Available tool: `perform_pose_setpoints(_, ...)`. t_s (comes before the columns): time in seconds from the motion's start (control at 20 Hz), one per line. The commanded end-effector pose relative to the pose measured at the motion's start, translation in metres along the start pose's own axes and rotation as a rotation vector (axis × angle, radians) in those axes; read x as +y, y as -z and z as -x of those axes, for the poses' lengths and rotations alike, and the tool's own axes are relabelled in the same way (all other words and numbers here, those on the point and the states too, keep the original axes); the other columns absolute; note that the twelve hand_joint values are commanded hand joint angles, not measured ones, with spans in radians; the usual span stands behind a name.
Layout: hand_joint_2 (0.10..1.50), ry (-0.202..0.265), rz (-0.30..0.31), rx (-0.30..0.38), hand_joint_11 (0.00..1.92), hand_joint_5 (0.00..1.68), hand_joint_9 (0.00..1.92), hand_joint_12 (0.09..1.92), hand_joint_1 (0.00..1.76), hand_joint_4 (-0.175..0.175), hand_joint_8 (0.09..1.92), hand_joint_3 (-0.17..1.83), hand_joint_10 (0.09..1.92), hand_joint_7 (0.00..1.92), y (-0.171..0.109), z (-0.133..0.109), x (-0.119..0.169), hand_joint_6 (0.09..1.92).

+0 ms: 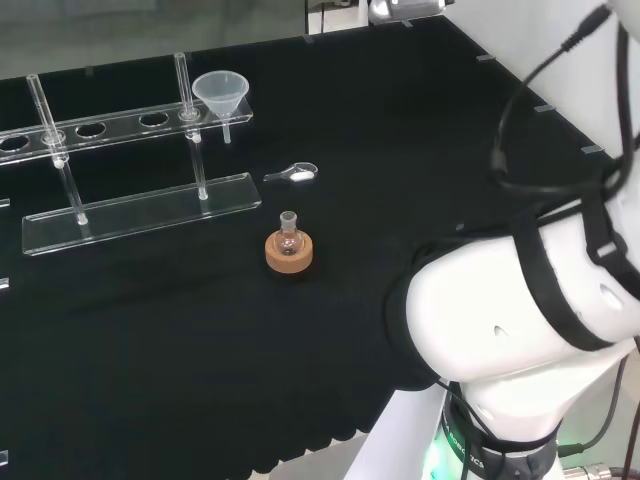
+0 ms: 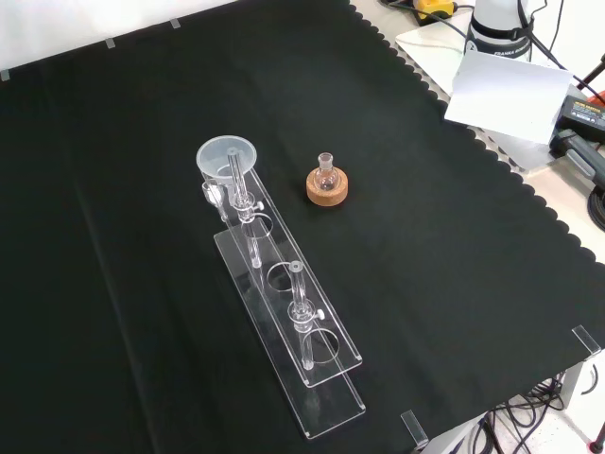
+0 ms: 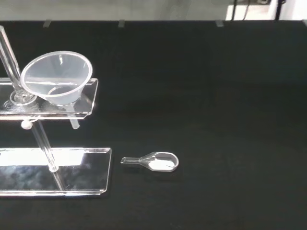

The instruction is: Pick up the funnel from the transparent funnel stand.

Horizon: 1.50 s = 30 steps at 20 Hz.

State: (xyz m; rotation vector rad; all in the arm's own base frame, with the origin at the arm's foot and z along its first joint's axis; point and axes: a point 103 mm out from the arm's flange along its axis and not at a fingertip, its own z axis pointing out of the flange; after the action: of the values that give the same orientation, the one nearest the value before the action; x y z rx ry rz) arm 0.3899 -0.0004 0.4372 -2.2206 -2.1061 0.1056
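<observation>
I cannot tell if the hand is open or closed. The wrist camera looks across the black cloth [image 3: 216, 96] at the funnel [image 3: 57, 76], so the funnel is out in front of the hand and not touching it.

The funnel sits in the end hole of the clear funnel stand [image 1: 140, 205], with its wide mouth up and its thin stem poking down through the top shelf. In the head view it is at the right end of the stand.

A small clear scoop [image 1: 293, 173] lies flat on the cloth just beside that end of the stand, below the funnel.

A little glass flask [image 1: 289, 232] stands upright on a cork ring [image 1: 289, 254], near the stand's bottom plate but apart from it.
</observation>
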Motion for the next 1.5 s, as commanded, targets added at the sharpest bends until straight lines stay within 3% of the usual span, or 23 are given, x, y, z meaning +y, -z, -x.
perform_pose_setpoints(0.05,1.06,0.147,-0.045,-0.04,0.05,0.22,0.16,1.39,0.15,0.002,0.52,0.33,0.66,0.05,-0.018,-0.037,0.069,0.09)
perform_pose_setpoints(0.2,1.01,0.186,-0.074,-0.06,0.04,0.21,0.17,1.4,0.22,-0.002,0.54,0.31,0.67,0.06,-0.03,-0.054,0.08,0.09)
perform_pose_setpoints(0.4,0.96,0.201,-0.117,-0.072,0.05,0.23,0.25,1.41,0.28,-0.003,0.57,0.29,0.71,0.11,-0.048,-0.075,0.093,0.09)
perform_pose_setpoints(0.65,0.89,0.203,-0.171,-0.094,0.08,0.23,0.28,1.42,0.4,-0.005,0.62,0.27,0.72,0.13,-0.063,-0.094,0.104,0.09)
perform_pose_setpoints(0.95,0.8,0.182,-0.283,-0.111,0.15,0.19,0.25,1.44,0.48,0.005,0.68,0.27,0.76,0.03,-0.071,-0.108,0.119,0.09)
perform_pose_setpoints(1.25,0.74,0.166,-0.334,-0.13,0.13,0.12,0.05,1.47,0.53,0.001,0.39,0.29,0.83,0.0,-0.083,-0.108,0.132,0.09)
perform_pose_setpoints(1.5,0.72,0.169,-0.369,-0.137,0.12,0.08,0.0,1.48,0.57,-0.008,0.26,0.29,0.82,0.0,-0.097,-0.111,0.14,0.09)
